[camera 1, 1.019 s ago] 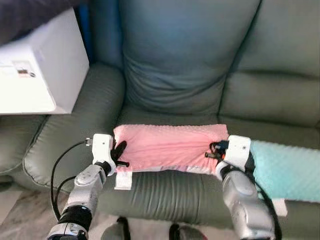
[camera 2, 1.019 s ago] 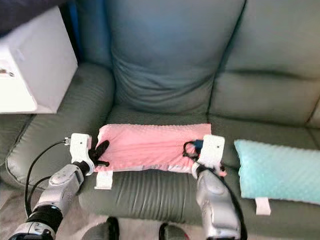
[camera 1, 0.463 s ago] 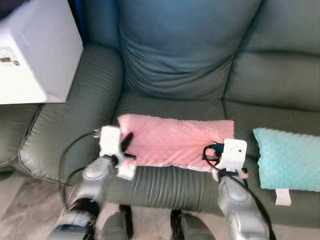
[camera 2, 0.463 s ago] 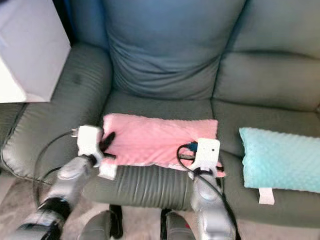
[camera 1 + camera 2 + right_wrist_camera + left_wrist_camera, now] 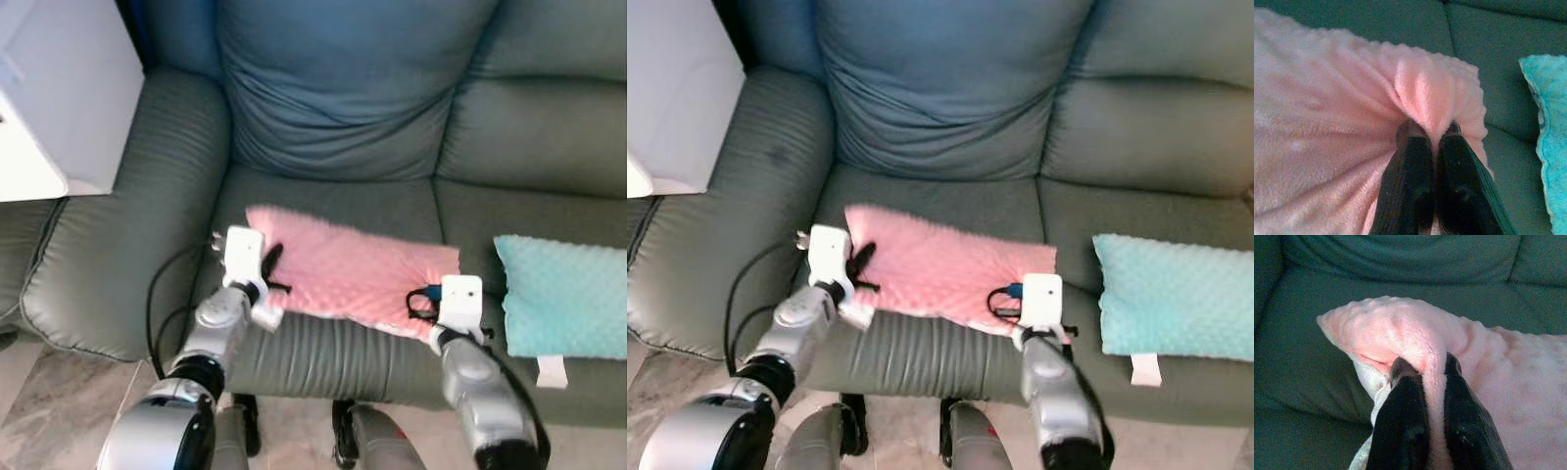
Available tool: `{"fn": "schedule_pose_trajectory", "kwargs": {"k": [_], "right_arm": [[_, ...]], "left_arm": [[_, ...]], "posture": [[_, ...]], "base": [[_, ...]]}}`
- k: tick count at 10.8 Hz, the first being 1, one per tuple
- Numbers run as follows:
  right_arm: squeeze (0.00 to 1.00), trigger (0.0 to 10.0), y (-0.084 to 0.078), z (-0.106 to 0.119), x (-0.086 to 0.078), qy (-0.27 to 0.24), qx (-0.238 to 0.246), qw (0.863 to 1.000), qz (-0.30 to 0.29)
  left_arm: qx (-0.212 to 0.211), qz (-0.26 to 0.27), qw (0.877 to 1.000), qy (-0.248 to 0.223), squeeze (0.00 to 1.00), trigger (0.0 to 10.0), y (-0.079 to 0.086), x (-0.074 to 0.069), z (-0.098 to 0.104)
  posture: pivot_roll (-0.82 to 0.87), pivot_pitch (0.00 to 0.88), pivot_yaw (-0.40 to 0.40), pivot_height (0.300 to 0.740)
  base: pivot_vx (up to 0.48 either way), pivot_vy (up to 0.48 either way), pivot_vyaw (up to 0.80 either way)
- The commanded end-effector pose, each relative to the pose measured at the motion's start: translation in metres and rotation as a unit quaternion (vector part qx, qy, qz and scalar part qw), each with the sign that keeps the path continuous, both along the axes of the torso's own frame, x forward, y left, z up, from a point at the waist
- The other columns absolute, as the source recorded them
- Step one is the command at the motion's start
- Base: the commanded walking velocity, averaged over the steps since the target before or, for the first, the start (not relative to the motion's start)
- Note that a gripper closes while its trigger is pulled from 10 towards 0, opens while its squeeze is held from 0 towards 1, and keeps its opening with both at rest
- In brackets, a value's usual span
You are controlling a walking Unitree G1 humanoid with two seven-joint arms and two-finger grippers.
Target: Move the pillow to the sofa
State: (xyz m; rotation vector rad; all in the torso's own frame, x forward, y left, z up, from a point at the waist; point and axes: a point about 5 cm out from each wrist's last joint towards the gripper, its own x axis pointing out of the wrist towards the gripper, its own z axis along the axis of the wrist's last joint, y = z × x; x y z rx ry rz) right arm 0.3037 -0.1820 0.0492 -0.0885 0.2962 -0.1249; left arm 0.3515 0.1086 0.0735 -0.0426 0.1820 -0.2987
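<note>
Both tools are on one pink pillow [image 5: 343, 269]: the left tool [image 5: 1422, 382] has its two black fingers pinched tight on a fold at the pillow's left end, and the right tool [image 5: 1430, 134] is clamped the same way on a bunched fold at the right end, near the corner. That pink pillow lies across the seat cushion of the grey-green sofa [image 5: 333, 108], tilted, its left end further back than its right end and its front edge close to the seat's front. Two pillows in all: a second one, turquoise [image 5: 563, 308], sits flat on the next seat to the right, just beside the pink one without touching. One white box [image 5: 59, 88] stands past the sofa's left armrest.
</note>
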Motion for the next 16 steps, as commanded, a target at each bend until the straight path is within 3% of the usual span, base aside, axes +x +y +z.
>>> {"fn": "schedule_pose_trajectory", "kwargs": {"k": [1,5,7,10,11,12,16], "right_arm": [[0.00,10.0,-0.007,-0.005,0.001,0.001,0.002,1.000,-0.001],[0.00,10.0,-0.019,0.011,0.019,-0.040,-0.037,0.998,0.013],[0.00,10.0,-0.027,0.032,0.034,-0.090,-0.059,0.994,0.005],[0.00,10.0,-0.029,0.041,0.040,-0.114,-0.071,0.991,0.006],[0.76,10.0,-0.026,0.037,0.039,-0.112,-0.064,0.992,0.011],[1.00,10.0,-0.024,0.035,0.038,-0.114,-0.063,0.991,0.016],[1.00,10.0,-0.019,0.031,0.036,-0.115,-0.068,0.991,0.022]], "left_arm": [[0.013,0.011,1.000,0.000,0.00,10.0,0.001,0.000,-0.001],[0.023,0.085,0.996,-0.008,0.00,10.0,0.017,0.012,0.011],[0.021,0.096,0.995,-0.027,0.00,10.0,0.015,0.023,0.030],[-0.001,0.106,0.994,-0.038,0.00,10.0,0.014,0.028,0.040],[0.004,0.114,0.993,-0.033,0.62,10.0,0.017,0.027,0.037],[0.005,0.121,0.992,-0.029,1.00,10.0,0.019,0.026,0.035],[0.014,0.132,0.991,-0.022,1.00,10.0,0.022,0.024,0.030]], "posture": [[-0.20,0.400,-0.015,0.740],[-0.22,0.417,-0.026,0.740],[-0.22,0.425,-0.024,0.740],[-0.23,0.443,-0.032,0.740],[-0.24,0.446,-0.033,0.740],[-0.24,0.449,-0.034,0.740],[-0.24,0.449,-0.033,0.740]], "base": [[0.000,0.000,0.00],[0.000,0.000,0.00],[0.000,0.000,0.00],[0.000,0.000,0.00],[0.000,0.000,0.00],[0.000,0.000,0.00],[0.000,0.000,0.00]]}}
